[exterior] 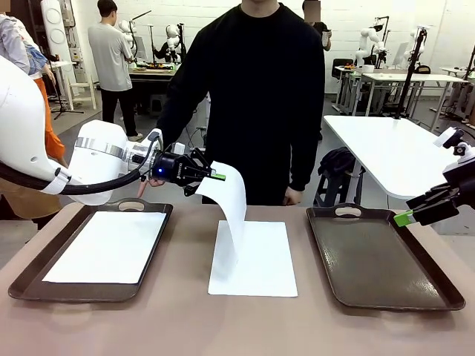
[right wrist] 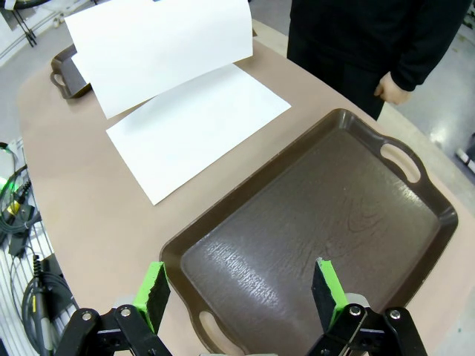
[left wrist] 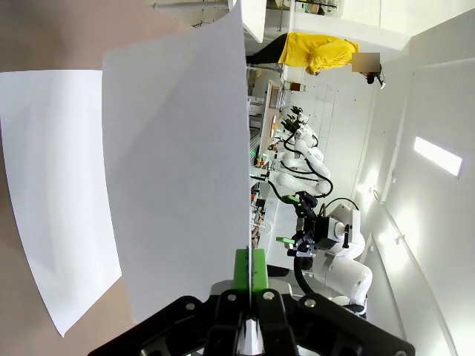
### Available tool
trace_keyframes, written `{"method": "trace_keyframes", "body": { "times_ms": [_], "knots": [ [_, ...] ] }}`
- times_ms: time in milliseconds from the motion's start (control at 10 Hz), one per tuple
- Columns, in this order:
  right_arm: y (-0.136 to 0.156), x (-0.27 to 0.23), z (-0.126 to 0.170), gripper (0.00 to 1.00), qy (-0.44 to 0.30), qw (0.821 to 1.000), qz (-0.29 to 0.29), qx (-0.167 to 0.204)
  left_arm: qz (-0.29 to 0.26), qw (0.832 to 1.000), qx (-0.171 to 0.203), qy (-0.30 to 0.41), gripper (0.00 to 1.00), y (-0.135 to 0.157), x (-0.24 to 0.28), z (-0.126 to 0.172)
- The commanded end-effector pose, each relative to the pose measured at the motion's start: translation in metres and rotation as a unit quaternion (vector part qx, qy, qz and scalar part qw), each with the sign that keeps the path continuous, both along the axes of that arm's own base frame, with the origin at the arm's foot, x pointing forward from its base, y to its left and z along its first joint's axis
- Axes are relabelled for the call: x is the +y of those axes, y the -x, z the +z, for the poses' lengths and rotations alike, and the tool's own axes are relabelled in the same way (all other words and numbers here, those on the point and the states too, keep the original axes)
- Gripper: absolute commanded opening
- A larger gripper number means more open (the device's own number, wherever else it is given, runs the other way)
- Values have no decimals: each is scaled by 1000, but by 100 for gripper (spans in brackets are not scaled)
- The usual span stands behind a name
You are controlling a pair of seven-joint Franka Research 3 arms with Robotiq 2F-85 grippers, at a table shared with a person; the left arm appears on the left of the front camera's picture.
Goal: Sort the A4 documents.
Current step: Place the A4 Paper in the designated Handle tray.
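My left gripper is shut on the top edge of a white A4 sheet, lifted and curling down toward the table middle; in the left wrist view the same sheet stands up from my pinched green pads. Under it another A4 sheet lies flat on the table. A further sheet rests in the left brown tray. My right gripper is open, hovering over the near rim of the right brown tray, which holds nothing; the front view shows this gripper at the tray's right side.
A person in black stands at the far edge, one hand near the right tray's far corner, the other hand behind my left gripper. A white table stands behind at the right. Cables lie off the table's edge.
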State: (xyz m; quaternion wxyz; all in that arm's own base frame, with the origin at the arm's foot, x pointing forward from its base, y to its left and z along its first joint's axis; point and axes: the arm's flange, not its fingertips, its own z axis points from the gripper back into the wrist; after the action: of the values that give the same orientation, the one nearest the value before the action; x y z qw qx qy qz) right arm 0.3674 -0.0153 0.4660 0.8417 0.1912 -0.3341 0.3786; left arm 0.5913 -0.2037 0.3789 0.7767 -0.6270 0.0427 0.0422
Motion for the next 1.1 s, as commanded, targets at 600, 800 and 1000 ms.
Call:
{"method": "trace_keyframes", "body": {
  "times_ms": [600, 800, 1000],
  "knots": [
    [-5, -1, -2, 100, -12, 1000, 8, -5, -4, 974, -79, -214, 1, 63, 108, 37],
    [-5, -1, -2, 100, -12, 1000, 8, -5, 1, 968, -84, -235, 1, 57, 138, 25],
    [-5, -1, -2, 100, -12, 1000, 8, -5, 0, 967, -90, -240, 1, 48, 157, 20]
  ]
}}
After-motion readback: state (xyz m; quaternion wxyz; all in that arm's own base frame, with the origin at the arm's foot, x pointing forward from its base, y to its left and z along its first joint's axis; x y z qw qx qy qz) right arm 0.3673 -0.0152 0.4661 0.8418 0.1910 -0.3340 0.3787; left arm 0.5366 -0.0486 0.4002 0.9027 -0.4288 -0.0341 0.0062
